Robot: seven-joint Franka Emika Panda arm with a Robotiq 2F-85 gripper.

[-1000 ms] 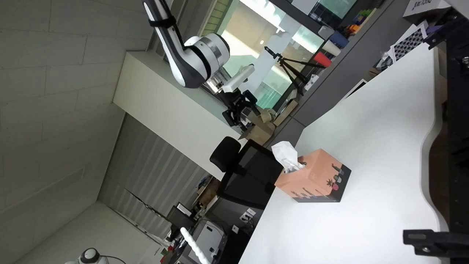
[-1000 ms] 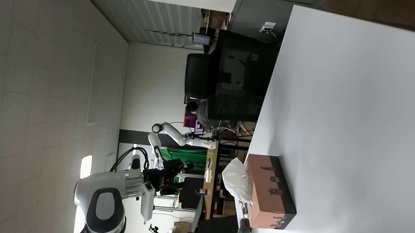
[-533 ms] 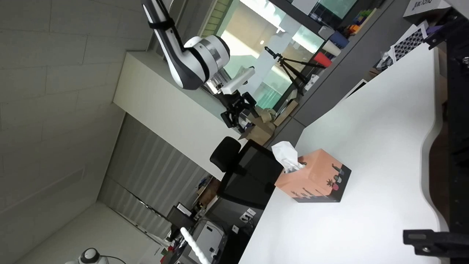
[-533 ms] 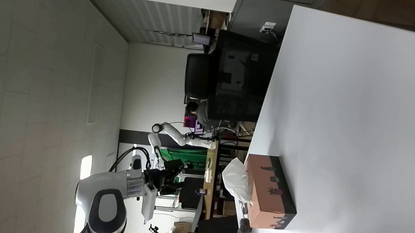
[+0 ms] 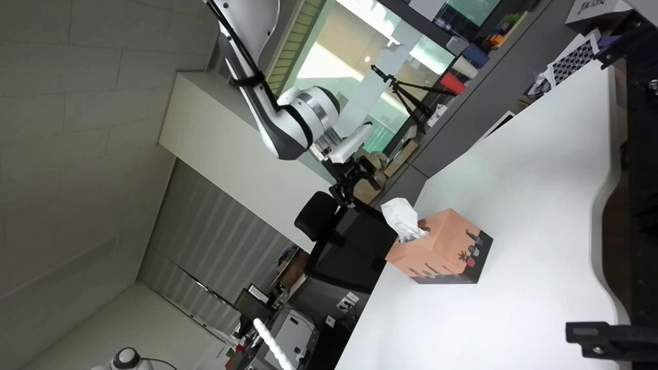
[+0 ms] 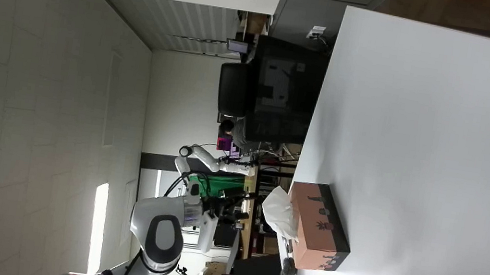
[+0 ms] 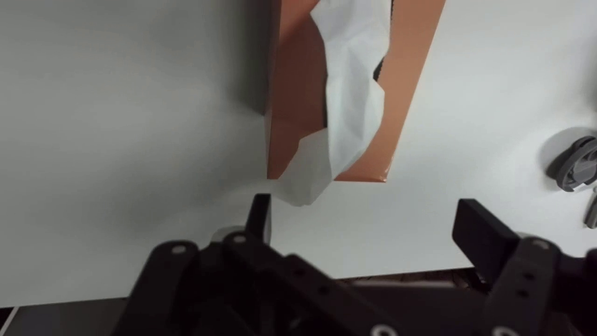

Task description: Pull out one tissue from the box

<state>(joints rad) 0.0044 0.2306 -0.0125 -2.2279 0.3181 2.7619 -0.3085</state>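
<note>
The box (image 5: 444, 239) stands on the white table, salmon-pink with a dark band at its base, in both exterior views (image 6: 315, 225) and the wrist view (image 7: 298, 88). The white crumpled tissue (image 5: 402, 218) sticks up out of its top slot. It also shows in an exterior view (image 6: 280, 212). In the wrist view the tissue (image 7: 352, 93) runs down past the box edge toward the left finger. My gripper (image 7: 364, 205) is wide open and empty, above the box and apart from the tissue. In both exterior views the gripper (image 5: 365, 196) hangs clear of the tissue's free end (image 6: 248, 207).
Both exterior pictures lie on their side. A dark grey round object (image 7: 580, 163) lies on the table (image 5: 534, 216) beside the box. A black chair (image 5: 354, 246) stands behind the table. A black bracket (image 5: 599, 336) is at the table edge. The table edge crosses low in the wrist view.
The arm and open gripper have moved down and nearer to the tissue, mostly in the last half second. The box and tissue have not moved.
</note>
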